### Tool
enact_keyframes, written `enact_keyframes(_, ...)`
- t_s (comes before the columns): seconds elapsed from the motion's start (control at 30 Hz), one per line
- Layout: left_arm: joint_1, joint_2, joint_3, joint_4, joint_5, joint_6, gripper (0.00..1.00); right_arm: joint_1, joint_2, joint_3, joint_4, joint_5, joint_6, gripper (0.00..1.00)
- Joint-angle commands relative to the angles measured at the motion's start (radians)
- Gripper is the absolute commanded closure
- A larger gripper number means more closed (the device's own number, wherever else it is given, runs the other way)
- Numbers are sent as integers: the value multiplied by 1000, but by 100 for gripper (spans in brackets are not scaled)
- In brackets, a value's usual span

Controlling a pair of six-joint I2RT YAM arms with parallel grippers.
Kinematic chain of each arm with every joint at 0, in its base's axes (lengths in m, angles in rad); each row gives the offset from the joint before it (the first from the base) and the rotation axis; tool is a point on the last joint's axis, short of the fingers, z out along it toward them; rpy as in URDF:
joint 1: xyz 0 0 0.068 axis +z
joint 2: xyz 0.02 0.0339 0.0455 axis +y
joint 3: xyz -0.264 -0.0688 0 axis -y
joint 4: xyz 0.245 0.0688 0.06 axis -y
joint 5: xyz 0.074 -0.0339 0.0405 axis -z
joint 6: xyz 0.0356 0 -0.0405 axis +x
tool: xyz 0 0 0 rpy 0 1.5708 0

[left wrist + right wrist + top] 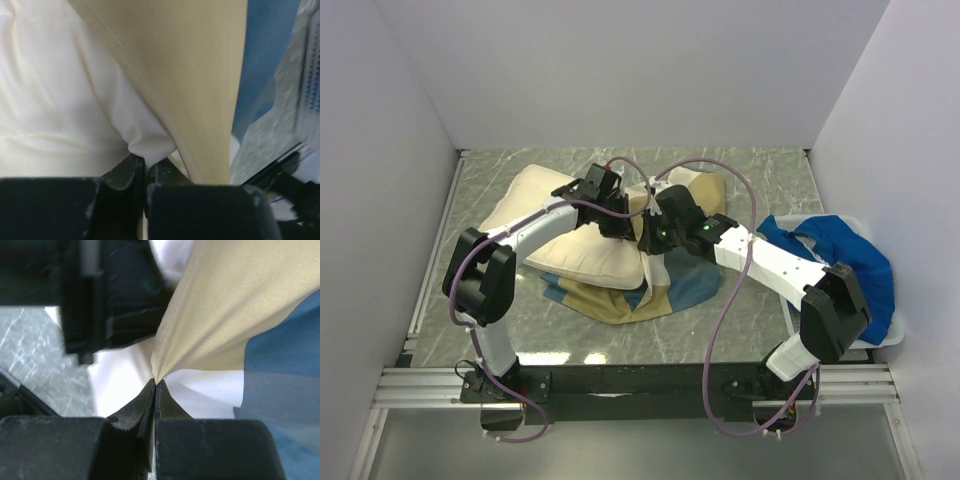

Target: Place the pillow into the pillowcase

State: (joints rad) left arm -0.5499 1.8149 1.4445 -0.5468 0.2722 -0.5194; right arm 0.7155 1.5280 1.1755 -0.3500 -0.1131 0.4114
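The cream pillow (560, 225) lies left of centre on the table, its right end over the pillowcase (665, 295), a limp cover in tan, slate-blue and white blocks. My left gripper (618, 228) is shut on a bunch of the pillow's cream fabric (75, 100) at its right end, pinched at the fingertips (146, 162). A tan hem of the pillowcase (200, 75) drapes over that spot. My right gripper (648, 240) is right beside the left one. It is shut (155, 385) on a tan edge of the pillowcase (225, 315) and pulls it taut.
A white bin (880, 340) at the right table edge holds a royal-blue cloth (845, 255). White walls close in the left, back and right sides. The left gripper's black body (110, 295) fills the upper left of the right wrist view.
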Motion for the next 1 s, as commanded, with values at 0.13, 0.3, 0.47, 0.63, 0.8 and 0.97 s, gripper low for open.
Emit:
enact_keyframes(0.13,22,-6,-229,498,-190,-385,99,9,-66,-30,40,-204,-6,100)
enact_keyframes(0.3,7,-28,-302,602,-313,-513,99,-13,-89,-33,54,-256,30,100)
enact_keyframes(0.47,-57,-60,-343,636,-421,-561,97,-47,-19,29,66,-267,98,100)
enact_keyframes(0.63,-65,-97,-383,622,-432,-554,65,-60,32,87,62,-166,165,100)
enact_keyframes(0.8,-65,-232,-460,573,-487,-538,34,-62,64,125,11,-50,139,92)
enact_keyframes(0.97,-47,-360,-499,463,-541,-512,24,-60,80,112,6,-14,106,78)
